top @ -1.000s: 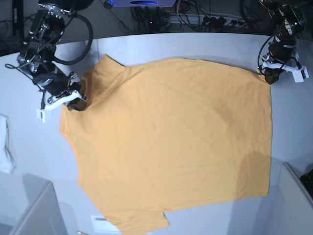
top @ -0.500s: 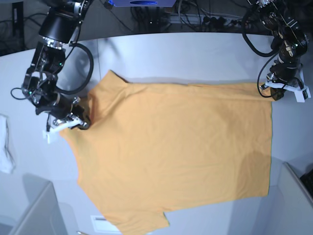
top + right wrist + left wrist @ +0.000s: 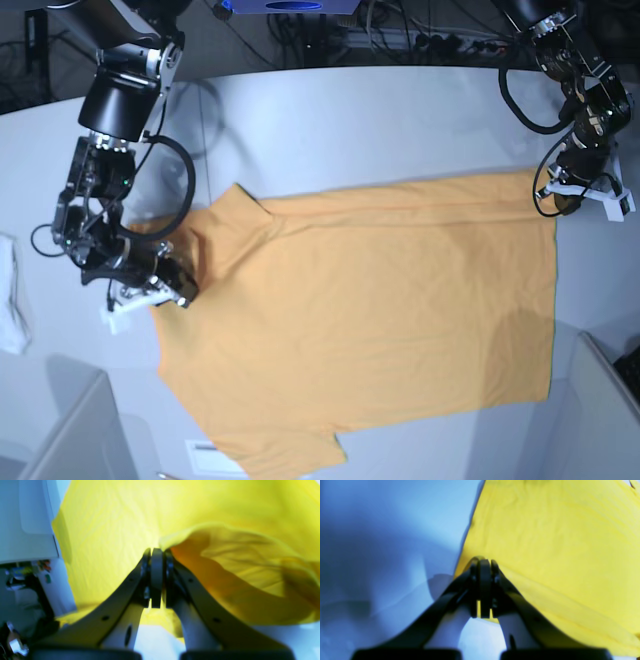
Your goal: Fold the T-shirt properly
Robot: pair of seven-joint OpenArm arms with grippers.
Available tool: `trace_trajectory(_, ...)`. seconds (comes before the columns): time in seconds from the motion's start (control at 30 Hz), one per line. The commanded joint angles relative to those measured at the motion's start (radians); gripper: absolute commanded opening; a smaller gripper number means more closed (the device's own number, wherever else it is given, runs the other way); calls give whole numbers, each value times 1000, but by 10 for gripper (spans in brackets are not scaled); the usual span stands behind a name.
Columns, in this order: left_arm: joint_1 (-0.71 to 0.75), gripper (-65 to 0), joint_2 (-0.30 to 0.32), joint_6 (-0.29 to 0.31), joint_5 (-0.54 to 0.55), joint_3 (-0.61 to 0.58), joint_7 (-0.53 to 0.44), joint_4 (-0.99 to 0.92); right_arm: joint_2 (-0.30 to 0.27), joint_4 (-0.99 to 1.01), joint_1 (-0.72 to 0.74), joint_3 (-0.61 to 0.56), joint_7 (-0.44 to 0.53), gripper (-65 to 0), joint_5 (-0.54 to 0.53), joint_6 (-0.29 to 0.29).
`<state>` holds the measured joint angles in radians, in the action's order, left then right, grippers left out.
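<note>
The light-orange T-shirt [image 3: 370,320] lies spread on the grey table [image 3: 380,120], plain side up, with its far edge lifted and pulled toward the near side. My left gripper [image 3: 566,204] at the right of the base view is shut on the shirt's far right corner. In the left wrist view the left gripper [image 3: 482,563] pinches the hem of the T-shirt [image 3: 545,542]. My right gripper [image 3: 176,293] at the left is shut on the shirt's left edge. In the right wrist view the right gripper [image 3: 157,551] holds a raised fold of the T-shirt [image 3: 225,562].
A small white cloth [image 3: 12,300] lies at the table's left edge. Grey bin walls stand at the front left [image 3: 80,430] and the front right [image 3: 605,400]. A white label [image 3: 205,457] sits by the shirt's near sleeve. Cables run along the back.
Both grippers have moved toward the near side, still shut on the shirt. The shirt's far edge has come with them, so more bare table shows behind it.
</note>
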<state>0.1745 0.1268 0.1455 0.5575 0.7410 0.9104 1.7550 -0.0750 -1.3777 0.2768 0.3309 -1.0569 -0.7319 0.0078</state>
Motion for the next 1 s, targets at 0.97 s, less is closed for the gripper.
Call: trace_trajectory(0.97, -177, -650, 112, -1, 9, 2, -23, -206, -29, 232, 172, -163, 261, -650, -19, -33)
